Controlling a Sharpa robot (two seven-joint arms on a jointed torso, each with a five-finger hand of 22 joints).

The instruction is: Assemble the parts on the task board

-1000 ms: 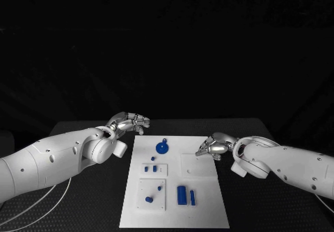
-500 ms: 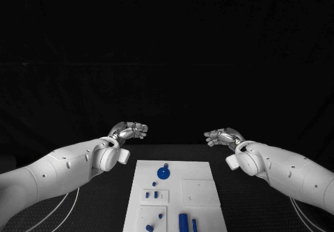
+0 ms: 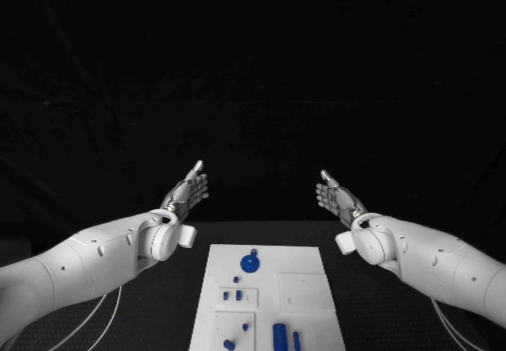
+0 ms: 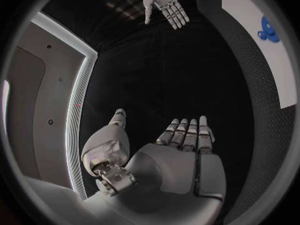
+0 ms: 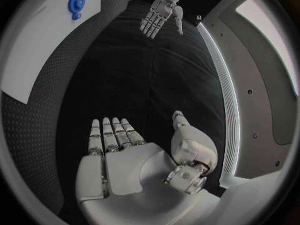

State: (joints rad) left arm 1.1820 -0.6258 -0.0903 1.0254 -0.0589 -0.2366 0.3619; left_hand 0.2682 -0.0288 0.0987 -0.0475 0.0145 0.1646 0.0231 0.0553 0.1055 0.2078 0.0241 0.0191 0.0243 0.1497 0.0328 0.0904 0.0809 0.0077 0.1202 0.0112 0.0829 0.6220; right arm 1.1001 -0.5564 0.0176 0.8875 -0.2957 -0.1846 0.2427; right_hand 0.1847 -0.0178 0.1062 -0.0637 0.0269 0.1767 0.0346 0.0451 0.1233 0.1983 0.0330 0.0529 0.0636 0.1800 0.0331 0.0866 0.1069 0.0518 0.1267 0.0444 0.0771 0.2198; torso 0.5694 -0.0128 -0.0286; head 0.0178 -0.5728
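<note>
The white task board point(image 3: 311, 256) lies in the middle of the black table. On it are a round blue disc with a tab point(image 3: 250, 262), small blue pegs point(image 3: 238, 295) in a square recess, a small blue piece point(image 3: 228, 344) and two blue cylinders point(image 3: 279, 336) near the front edge. My left hand point(image 3: 186, 192) is raised beyond the board's far left corner, fingers straight and side by side, holding nothing. My right hand point(image 3: 336, 194) mirrors it beyond the far right corner, flat and empty. The left wrist view shows my left palm point(image 4: 181, 160), the right hand point(image 4: 164, 2) and the disc point(image 4: 269, 29).
The black table point(image 3: 379, 292) runs on both sides of the board. White cables point(image 3: 100, 311) hang under my left arm. The right wrist view shows my right palm point(image 5: 125, 160), the left hand point(image 5: 159, 12) and the board's corner point(image 5: 50, 45) with the disc point(image 5: 76, 3).
Both hands have gone from curled to flat with straight fingers. The camera has tilted up, so the board sits lower in the picture.
</note>
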